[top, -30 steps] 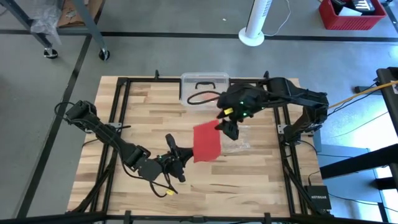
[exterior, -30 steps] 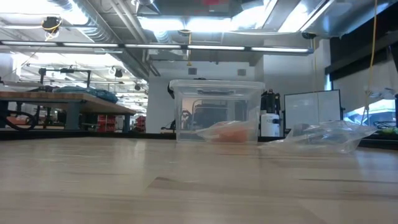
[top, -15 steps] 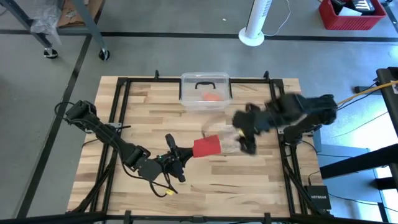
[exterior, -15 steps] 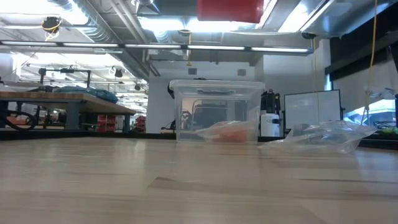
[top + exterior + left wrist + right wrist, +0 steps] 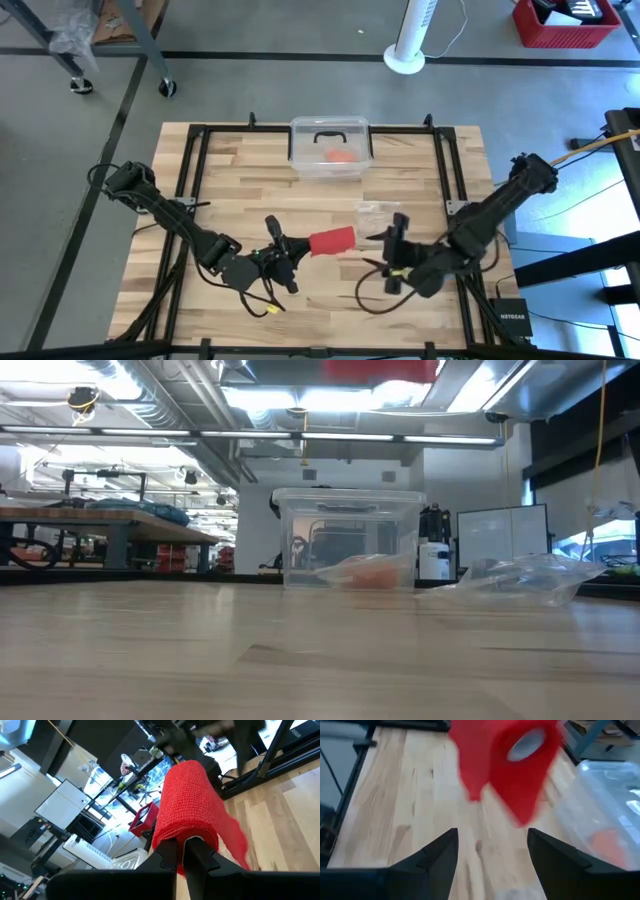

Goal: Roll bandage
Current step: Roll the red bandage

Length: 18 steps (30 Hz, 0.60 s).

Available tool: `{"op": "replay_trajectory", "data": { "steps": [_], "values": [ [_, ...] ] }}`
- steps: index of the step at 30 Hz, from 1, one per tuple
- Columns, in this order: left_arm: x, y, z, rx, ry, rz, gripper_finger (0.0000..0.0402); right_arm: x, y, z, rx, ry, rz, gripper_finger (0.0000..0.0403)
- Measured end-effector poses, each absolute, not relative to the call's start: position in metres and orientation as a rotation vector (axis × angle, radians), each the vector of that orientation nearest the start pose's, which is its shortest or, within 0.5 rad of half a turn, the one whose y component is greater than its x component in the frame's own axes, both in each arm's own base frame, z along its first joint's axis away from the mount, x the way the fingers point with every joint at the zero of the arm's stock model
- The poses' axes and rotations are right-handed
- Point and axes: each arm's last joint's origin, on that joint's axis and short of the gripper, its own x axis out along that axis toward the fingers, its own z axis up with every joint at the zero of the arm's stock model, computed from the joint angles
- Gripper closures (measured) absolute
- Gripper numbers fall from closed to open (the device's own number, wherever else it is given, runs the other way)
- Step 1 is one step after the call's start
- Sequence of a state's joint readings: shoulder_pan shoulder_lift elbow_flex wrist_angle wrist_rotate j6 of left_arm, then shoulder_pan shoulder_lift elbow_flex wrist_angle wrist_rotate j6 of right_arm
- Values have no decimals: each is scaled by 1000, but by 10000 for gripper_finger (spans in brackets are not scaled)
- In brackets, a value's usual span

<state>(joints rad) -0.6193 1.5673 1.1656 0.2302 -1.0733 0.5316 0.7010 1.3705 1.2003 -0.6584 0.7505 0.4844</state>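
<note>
The bandage (image 5: pixel 333 240) is a bright red cloth roll held in the air over the middle of the table, lying level. In the low view only its underside (image 5: pixel 380 368) shows, at the top edge. My left gripper (image 5: pixel 292 250) is shut at the roll's left end (image 5: pixel 181 851). My right gripper (image 5: pixel 393 262) stands open to the near right of the roll, apart from it and tipped downward. Past its fingers (image 5: pixel 492 847) the roll shows end-on as a hollow tube (image 5: pixel 527 745). My left gripper comes level from the table's left, along the roll. Its shut fingers (image 5: pixel 197 854) run into the roll's left end (image 5: pixel 186 831), with cloth wound over their tips. The roll hides whether a layer is pinched. The roll is clear of the table, a loose flap (image 5: pixel 234 840) hanging.
A clear lidded box (image 5: pixel 330 148) stands at the far edge with an orange-red lump (image 5: pixel 340 156) inside. A crinkly clear plastic bag (image 5: pixel 378 215) lies just beyond the roll, toward the right. Bare wood lies at the near side and left.
My right gripper has swung from the bandage's far side toward the table's near right, sinking and tipping down, and has stayed open. The bandage's loose part, which was spread wide toward the far edge, has drawn in, leaving a compact roll at my left gripper.
</note>
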Motion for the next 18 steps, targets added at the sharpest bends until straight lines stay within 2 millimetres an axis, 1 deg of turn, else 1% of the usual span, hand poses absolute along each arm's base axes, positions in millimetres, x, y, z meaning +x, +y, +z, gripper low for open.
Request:
{"op": "replay_trajectory", "data": {
  "steps": [3,5,7,10,16,18],
  "values": [
    [298,-182,313,653,234,414,398,232,169,291,-65,520,-151,165],
    [298,-181,313,653,234,414,398,236,169,281,-63,471,-144,165],
    [299,-181,313,655,235,415,398,238,170,277,-68,431,-145,165],
    [299,-181,313,652,235,415,398,242,168,279,-70,381,-151,165],
    [299,-181,313,652,235,417,398,250,169,288,-45,311,-72,166],
    [299,-181,313,653,236,417,398,250,171,289,-48,305,-44,173]
  ]
}}
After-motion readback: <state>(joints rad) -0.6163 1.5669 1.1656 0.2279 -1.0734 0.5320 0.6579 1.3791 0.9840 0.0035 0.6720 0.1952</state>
